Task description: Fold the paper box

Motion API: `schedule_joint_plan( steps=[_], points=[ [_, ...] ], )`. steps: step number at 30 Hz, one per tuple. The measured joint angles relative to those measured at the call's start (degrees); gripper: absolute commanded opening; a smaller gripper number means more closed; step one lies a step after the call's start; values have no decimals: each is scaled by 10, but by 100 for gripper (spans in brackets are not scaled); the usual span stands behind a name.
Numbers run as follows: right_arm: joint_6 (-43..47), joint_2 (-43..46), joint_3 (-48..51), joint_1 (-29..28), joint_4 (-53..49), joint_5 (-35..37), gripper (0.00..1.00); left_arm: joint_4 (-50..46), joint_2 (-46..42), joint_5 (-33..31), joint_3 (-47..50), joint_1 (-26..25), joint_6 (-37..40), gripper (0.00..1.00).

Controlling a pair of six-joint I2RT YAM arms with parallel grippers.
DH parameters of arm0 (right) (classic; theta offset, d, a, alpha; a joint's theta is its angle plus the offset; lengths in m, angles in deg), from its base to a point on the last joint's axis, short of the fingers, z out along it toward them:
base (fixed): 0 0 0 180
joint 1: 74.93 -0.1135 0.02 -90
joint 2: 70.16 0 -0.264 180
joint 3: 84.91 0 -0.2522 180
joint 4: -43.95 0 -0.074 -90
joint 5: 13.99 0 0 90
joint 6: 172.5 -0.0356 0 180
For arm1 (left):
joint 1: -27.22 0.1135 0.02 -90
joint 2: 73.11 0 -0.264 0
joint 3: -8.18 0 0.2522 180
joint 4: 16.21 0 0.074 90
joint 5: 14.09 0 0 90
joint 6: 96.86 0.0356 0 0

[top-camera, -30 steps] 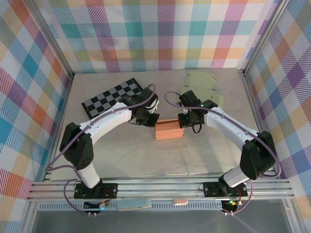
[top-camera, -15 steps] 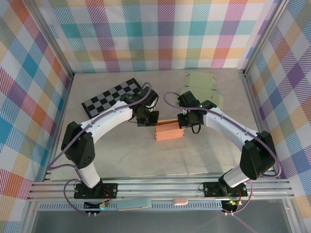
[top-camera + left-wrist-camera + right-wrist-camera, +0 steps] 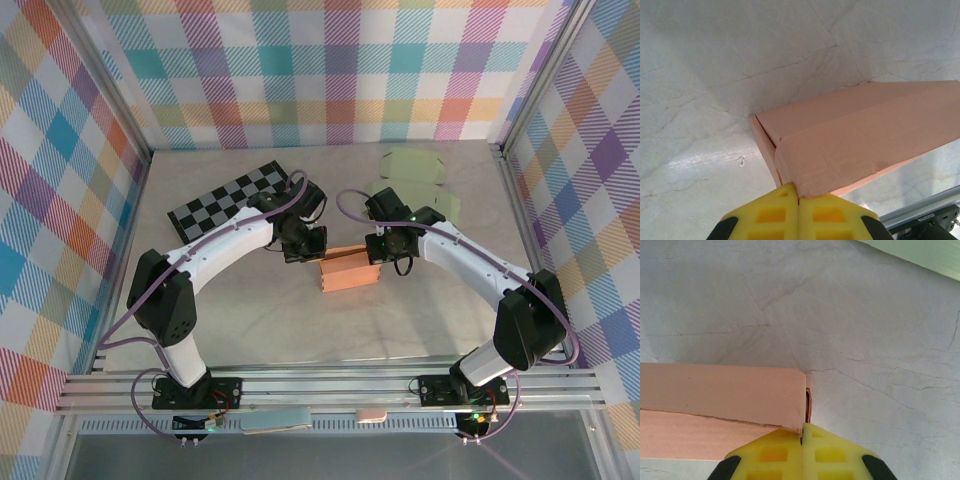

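Where the worktop (image 3: 420,320) is read from its left side, a checkered board (image 3: 232,197) is entered first, lying flat. Next, the left jaws are recorded pressed together, tips set against the left end of the paper box (image 3: 348,270); whether a thin flap is caught between them cannot be told. Box: salmon card, partly formed, mid-worktop, long axis running left to right, lying between the two sets of jaws, each arm equally near its own end. The right jaws are likewise pressed together at the right end wall. Pale green sheets (image 3: 415,170) are listed last, well apart.
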Motion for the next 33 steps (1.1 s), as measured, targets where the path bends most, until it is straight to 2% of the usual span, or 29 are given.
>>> schedule_joint_plan(
  steps=[13,25,33],
  points=[
    [-2,0,0,0,-2,11,0,-10,10,21,-9,0,-13,1],
    [-6,0,0,0,-9,12,0,95,-37,-8,81,-16,6,0],
    [-8,13,22,0,-8,9,0,156,-76,-52,147,-53,18,0]
  ],
)
